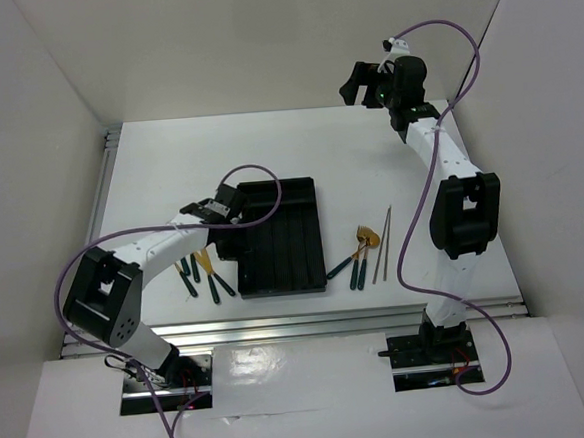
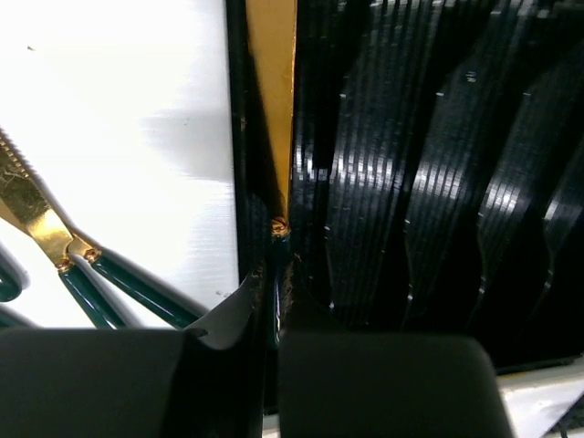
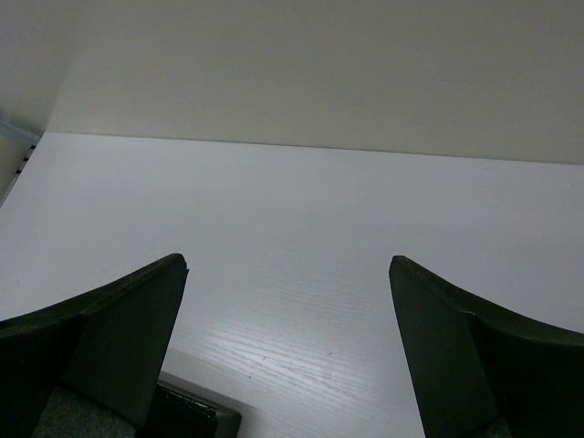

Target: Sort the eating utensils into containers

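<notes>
The black tray (image 1: 278,238) with long lengthwise compartments lies mid-table. My left gripper (image 1: 230,215) is at its left edge, shut on the teal handle of a gold-bladed knife (image 2: 272,109). In the left wrist view the gripper (image 2: 274,269) holds the blade along the tray's left wall (image 2: 239,182), over the leftmost compartment. Several teal-handled utensils (image 1: 200,270) lie left of the tray and also show in the left wrist view (image 2: 41,224). More utensils (image 1: 355,260) and two chopsticks (image 1: 382,243) lie right of it. My right gripper (image 1: 357,79) is raised at the back, open and empty (image 3: 287,274).
White walls enclose the table on three sides. A metal rail (image 1: 329,322) runs along the near edge. A purple cable (image 1: 254,172) loops over the tray's left end. A corner of the tray (image 3: 187,420) shows at the bottom of the right wrist view.
</notes>
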Robot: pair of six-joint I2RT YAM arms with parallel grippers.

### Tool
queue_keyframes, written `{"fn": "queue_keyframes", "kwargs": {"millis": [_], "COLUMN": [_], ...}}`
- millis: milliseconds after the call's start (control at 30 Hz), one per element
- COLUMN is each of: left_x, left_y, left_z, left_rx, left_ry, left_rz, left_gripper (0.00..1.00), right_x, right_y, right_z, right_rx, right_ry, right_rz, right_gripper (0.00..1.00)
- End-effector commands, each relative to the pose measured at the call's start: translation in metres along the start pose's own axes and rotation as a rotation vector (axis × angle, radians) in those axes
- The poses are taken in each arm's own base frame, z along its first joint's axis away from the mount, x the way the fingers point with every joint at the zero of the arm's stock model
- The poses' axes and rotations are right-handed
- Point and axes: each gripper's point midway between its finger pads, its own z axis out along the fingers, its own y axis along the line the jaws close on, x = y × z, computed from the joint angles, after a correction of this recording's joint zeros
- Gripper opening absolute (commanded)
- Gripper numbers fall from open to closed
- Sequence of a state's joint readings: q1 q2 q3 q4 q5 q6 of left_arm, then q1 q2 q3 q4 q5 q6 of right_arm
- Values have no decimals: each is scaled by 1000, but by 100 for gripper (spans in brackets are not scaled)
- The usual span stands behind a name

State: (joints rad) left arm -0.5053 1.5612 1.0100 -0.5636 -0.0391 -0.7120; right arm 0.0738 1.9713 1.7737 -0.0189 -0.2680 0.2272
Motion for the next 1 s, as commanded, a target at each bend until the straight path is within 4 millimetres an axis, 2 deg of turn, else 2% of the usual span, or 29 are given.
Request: {"fn": "queue_keyframes", "kwargs": {"millis": [0,100,400,567,633,700,833,867,967], "left_x": [-1,3,-3,-6,-10,-20,-54,-60,-69], "left_y": [-2,-1,-6,-4,-7,-18,-42,-46,-49], "left_z": [3,4,0,-6,-15,-31,-80,-99,-126], "left_rx": [-30,-51,-56,-65,-51,-19,109,150,197], "left_ry": [14,27,0,-21,-39,-74,-244,-301,-384], "left_rz": [-20,-10,8,7,6,22,56,60,63], "left_gripper": [0,7,31,63,64,64,68,70,73], "right_x": [-32,-32,-32,-31,-31,-31,-33,-33,-32], "right_y": [8,8,10,11,13,13,15,15,17], "right_z": [-18,-18,-18,-18,-18,-18,-18,-18,-18], "right_rx": [-2,-2,-11,-19,-30,-30,-41,-41,-50], "right_ry": [-69,-69,-67,-64,-61,-61,-67,-67,-65], "right_rz": [-14,-14,-14,-15,-15,-15,-18,-18,-18], "right_gripper": [100,100,100,100,100,100,100,100,100]}}
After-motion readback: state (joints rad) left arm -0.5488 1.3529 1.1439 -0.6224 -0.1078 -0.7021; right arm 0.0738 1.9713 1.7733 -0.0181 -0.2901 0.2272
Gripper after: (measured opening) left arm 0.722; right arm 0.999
